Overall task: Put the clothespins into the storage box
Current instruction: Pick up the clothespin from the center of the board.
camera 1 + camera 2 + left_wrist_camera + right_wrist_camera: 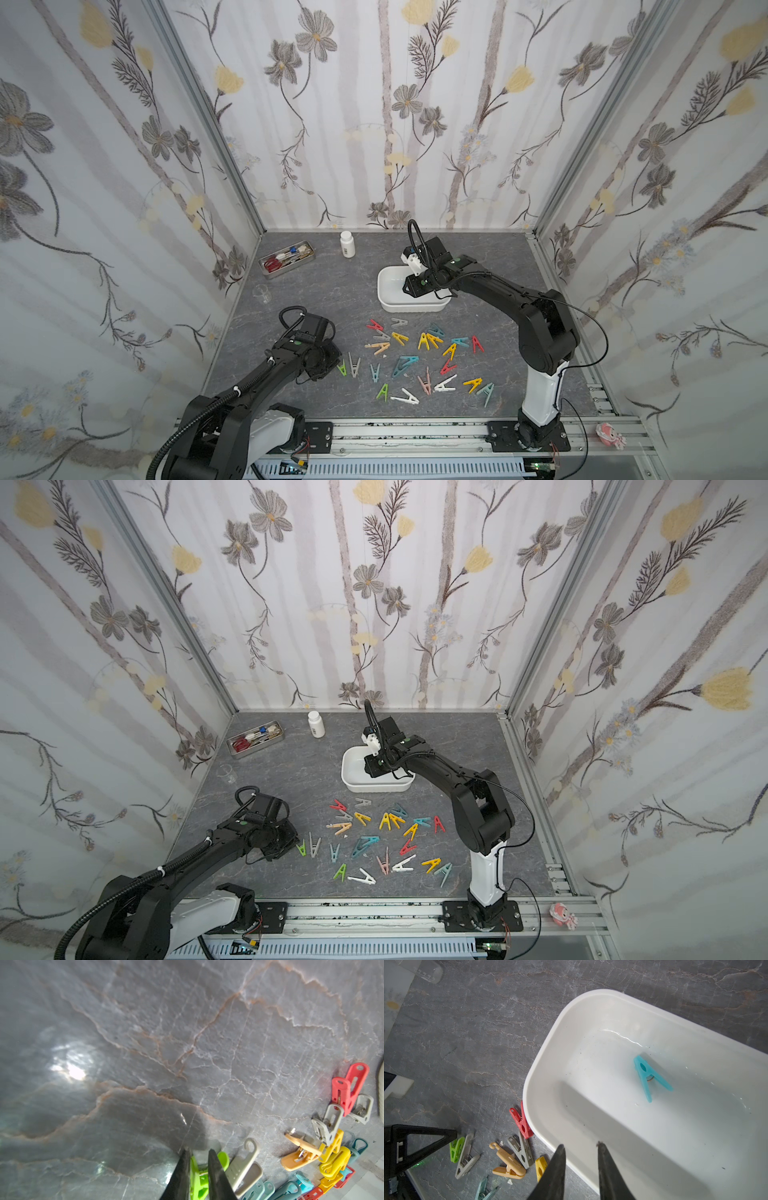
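Several coloured clothespins [428, 340] lie scattered on the grey table in front of the white storage box [384, 299]. At the left end of the scatter, my left gripper [197, 1151] is down at the table, its fingers part open on either side of a green clothespin [199, 1178] that still rests on the surface; the same green clothespin [341, 368] shows beside the gripper in both top views. My right gripper [580, 1146] hangs open over the box's near rim [542, 1059], holding nothing. One teal clothespin [650, 1078] lies inside the box.
A metal tray [286, 259] with scissors and pens sits at the back left, and a white bottle [347, 244] stands beside it. A small clear beaker [262, 293] is near the left wall. A red clothespin [521, 1123] lies a little way off the box.
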Robot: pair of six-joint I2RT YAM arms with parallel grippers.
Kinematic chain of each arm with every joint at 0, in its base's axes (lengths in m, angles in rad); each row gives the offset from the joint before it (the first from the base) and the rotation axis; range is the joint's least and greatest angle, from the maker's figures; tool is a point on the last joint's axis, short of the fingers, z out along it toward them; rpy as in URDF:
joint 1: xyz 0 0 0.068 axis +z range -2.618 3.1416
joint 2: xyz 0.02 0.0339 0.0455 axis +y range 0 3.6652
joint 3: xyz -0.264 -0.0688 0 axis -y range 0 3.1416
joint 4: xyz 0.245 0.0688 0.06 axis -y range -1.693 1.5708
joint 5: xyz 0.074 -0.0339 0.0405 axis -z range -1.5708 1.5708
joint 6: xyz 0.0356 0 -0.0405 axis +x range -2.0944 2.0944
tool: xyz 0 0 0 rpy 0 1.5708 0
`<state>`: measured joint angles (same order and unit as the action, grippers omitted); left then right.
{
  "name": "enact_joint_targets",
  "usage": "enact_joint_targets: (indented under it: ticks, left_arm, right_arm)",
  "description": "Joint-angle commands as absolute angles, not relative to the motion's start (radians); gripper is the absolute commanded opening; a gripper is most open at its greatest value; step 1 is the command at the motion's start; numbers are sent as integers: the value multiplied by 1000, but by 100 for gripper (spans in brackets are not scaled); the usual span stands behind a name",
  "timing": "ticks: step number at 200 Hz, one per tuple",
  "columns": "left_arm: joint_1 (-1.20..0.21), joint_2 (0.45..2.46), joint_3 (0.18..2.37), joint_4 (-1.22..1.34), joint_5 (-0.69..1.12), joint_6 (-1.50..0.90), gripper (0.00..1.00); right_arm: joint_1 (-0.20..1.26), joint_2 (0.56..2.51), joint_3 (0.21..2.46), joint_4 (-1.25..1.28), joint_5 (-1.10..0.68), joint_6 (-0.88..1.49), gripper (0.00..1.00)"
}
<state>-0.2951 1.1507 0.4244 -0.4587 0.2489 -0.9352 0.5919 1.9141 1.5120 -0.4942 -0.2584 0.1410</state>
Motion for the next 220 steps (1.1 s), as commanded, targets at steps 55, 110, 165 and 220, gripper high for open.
enact_joint_targets:
  ticks: [55,110,165,220]
  left_arm:
    - [-336,1186,423,-667,181,-934,12]
    - [-343,1181,453,-700,154,-953,4]
    - [-343,1189,600,-757,109,-945,4]
    - [-343,1242,790,-718,94,-913,3]
  right_arm:
    - [586,1879,1472,-448,-270,130,29]
    - [577,1862,1455,-443,-278,116,29]
    - [573,1839,1450,-437,-291,119,28]
    - [572,1771,1418,-417,-281,139,28]
